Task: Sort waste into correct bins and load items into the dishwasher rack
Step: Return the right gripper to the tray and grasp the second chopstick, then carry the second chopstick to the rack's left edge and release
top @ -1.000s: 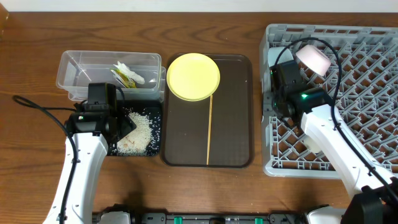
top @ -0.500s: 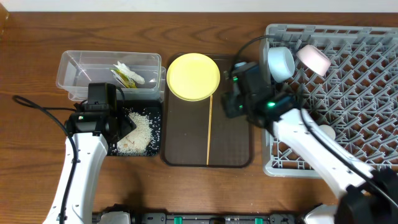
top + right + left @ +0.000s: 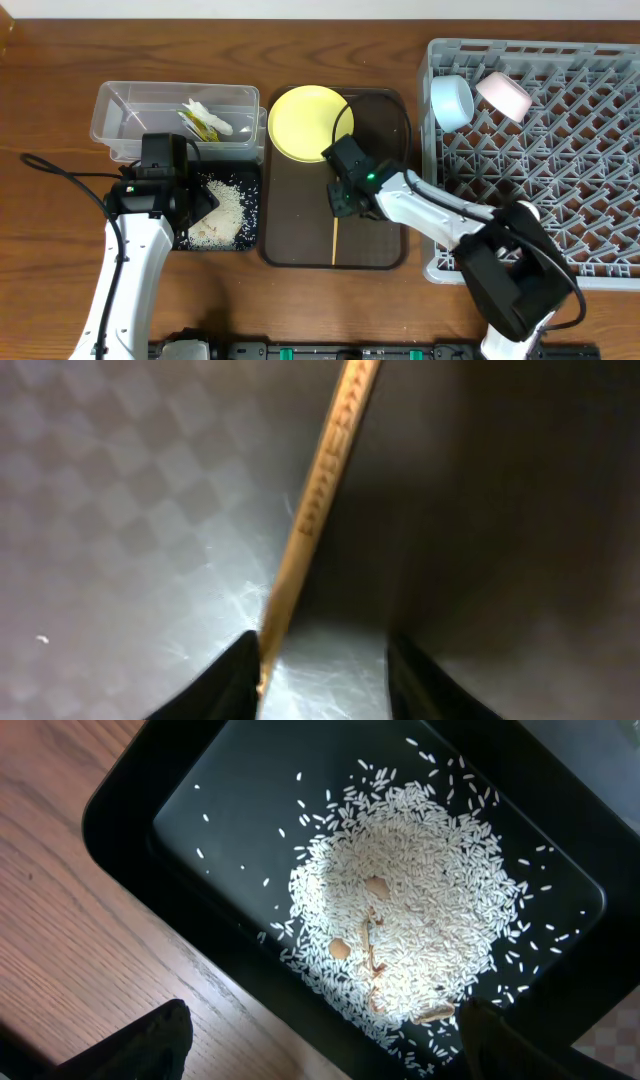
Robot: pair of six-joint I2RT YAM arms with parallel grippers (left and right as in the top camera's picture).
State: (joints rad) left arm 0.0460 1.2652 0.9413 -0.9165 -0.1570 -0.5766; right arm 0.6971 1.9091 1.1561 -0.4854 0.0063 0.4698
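Overhead shows the chopsticks (image 3: 335, 240) lying on the brown tray (image 3: 385, 230), just left of its middle. Their long axis runs from the tray's near edge toward its far edge, where the plate (image 3: 308, 122) sits in the far-left corner. The right gripper (image 3: 345, 195) hangs directly over them about halfway along, so only their near half shows. From the right wrist, its fingers (image 3: 225, 685) stand spread with nothing pinched. The wood runs away between them, hard against one finger rather than centred in the gap. I cannot tell whether both sticks are in there. I'd say a small sideways shift is wanted before closing across that axis. The left gripper (image 3: 195, 205), spread too, is off the tray's left side over the rice (image 3: 400, 910) in the black bin (image 3: 130, 810). The right arm is plainly the nearer.
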